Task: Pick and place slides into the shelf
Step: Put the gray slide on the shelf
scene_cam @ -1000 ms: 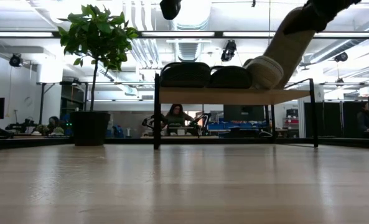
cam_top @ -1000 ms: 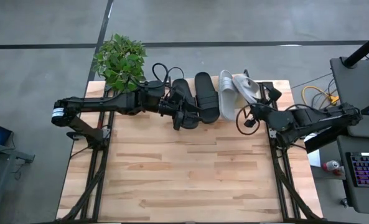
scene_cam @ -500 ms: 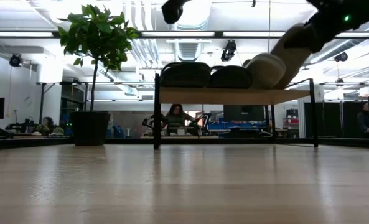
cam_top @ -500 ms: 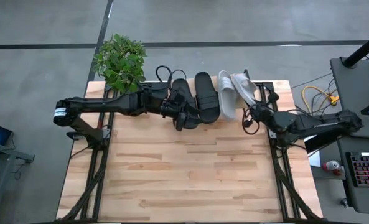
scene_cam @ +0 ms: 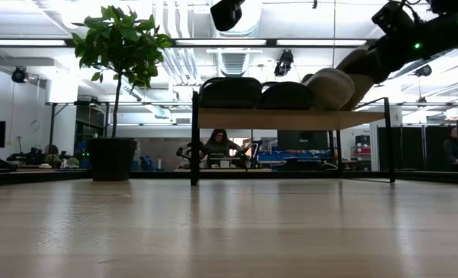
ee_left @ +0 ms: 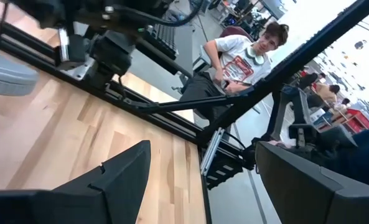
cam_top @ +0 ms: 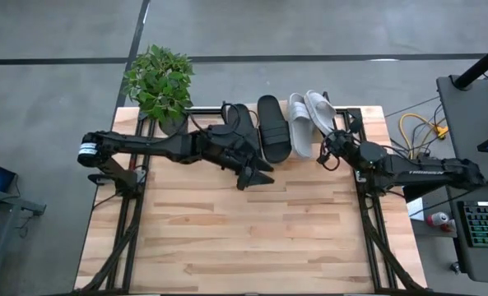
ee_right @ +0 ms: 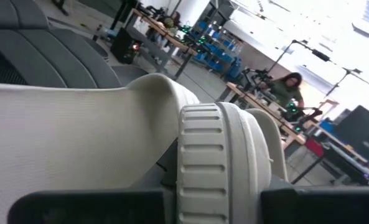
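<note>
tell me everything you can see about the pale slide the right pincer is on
The pale slide is grey-white, foam-like, with a ribbed sole edge and a wide strap. It sits last on the right in the row on the shelf, beside its pale mate. Seen from above it is angled, and in the low view it still tilts up off the plank. The right pincer is shut on its near end.

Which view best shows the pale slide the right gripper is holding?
The high view: the rightmost pale slide lies over the shelf beside its mate, the right gripper shut on its near end. The low view shows it tilted; the right wrist view, its ribbed edge and part of its strap; the left wrist view, nothing.
</note>
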Tool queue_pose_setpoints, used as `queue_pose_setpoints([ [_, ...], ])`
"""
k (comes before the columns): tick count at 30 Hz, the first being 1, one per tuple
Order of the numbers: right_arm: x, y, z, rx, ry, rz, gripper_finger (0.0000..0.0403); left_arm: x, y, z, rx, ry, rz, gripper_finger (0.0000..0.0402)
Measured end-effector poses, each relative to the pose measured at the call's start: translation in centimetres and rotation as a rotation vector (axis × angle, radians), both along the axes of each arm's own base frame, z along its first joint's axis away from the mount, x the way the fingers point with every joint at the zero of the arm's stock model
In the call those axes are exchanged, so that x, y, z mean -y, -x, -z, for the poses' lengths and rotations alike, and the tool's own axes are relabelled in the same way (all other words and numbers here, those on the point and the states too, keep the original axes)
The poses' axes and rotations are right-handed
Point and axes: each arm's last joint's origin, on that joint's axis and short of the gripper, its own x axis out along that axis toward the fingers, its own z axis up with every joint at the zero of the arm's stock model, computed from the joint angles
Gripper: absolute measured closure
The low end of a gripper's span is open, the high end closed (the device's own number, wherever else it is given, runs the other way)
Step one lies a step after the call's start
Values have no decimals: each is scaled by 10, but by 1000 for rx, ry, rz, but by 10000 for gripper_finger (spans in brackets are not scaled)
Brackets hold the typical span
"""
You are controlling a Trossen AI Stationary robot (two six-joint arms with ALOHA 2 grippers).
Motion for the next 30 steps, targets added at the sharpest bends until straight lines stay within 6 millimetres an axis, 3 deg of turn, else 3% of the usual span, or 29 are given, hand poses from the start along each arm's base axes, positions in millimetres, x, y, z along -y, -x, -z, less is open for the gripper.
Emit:
queue_pose_setpoints([
  [12,16,2,18,105,-151,-46,358,1,0,-1,0,6,-2,127],
  [23,15,2,20,226,-339,-68,255,0,0,-2,12,0,-2,127],
  [30,12,1,15,213,-467,-129,182,0,0,-4,35,-3,3,127],
])
